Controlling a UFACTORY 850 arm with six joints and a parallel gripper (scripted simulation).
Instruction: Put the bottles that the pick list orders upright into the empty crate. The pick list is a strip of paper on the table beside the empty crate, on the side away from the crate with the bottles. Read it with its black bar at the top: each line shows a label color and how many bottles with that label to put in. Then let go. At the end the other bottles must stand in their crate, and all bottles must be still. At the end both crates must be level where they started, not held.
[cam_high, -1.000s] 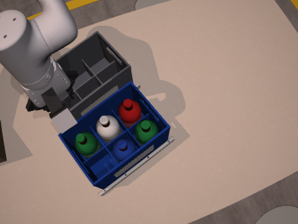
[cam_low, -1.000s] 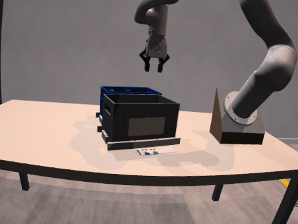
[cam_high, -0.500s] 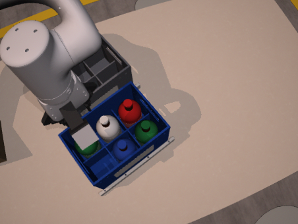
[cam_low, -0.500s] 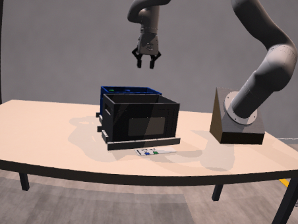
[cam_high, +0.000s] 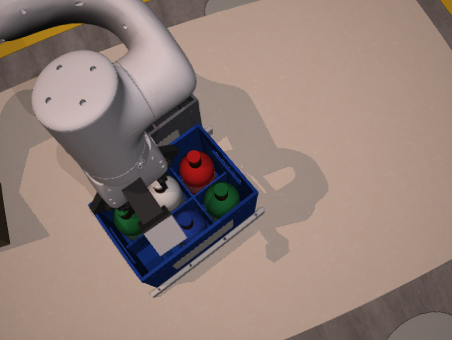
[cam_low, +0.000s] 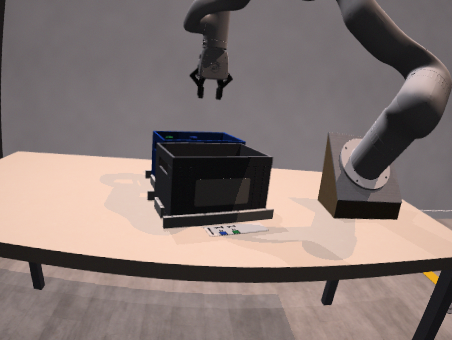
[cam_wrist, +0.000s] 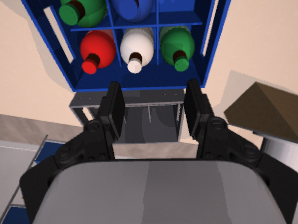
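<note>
Blue bottle (cam_high: 189, 225) (cam_low: 193, 137) (cam_wrist: 132, 7): top view, standing at 5 o'clock in the blue crate (cam_high: 150, 276) (cam_low: 154, 157) (cam_wrist: 200, 75). Outer green bottle (cam_high: 222, 200) (cam_low: 169, 137) (cam_wrist: 82, 12) is standing at 3, red bottle (cam_high: 197, 170) (cam_wrist: 97, 50) at 1, white bottle (cam_high: 167, 195) (cam_wrist: 136, 47) near 11, inner green bottle (cam_high: 127, 222) (cam_wrist: 177, 45) near 9. Probably stiff, smooth, somewhat slippery, moderately heavy; narrow neck under the cap is offering the best hold. Arm is reaching in from 11 o'clock, covering part of the crate.

Exterior view: gripper (cam_high: 143, 196) (cam_low: 210, 93) (cam_wrist: 153, 92) is hanging well above the crates, fingers pointing to 6 o'clock. Paper strip (cam_low: 255, 230) is lying at 6 o'clock of the dark crate (cam_high: 180, 122) (cam_low: 180, 185) (cam_wrist: 90, 98), showing blue and green; counts too small to read surely.

Wrist view: fingers are standing partly open, about two-thirds, holding nothing. Bottles are sitting toward 12 o'clock, caps showing, divider walls leaving fingers little room.
</note>
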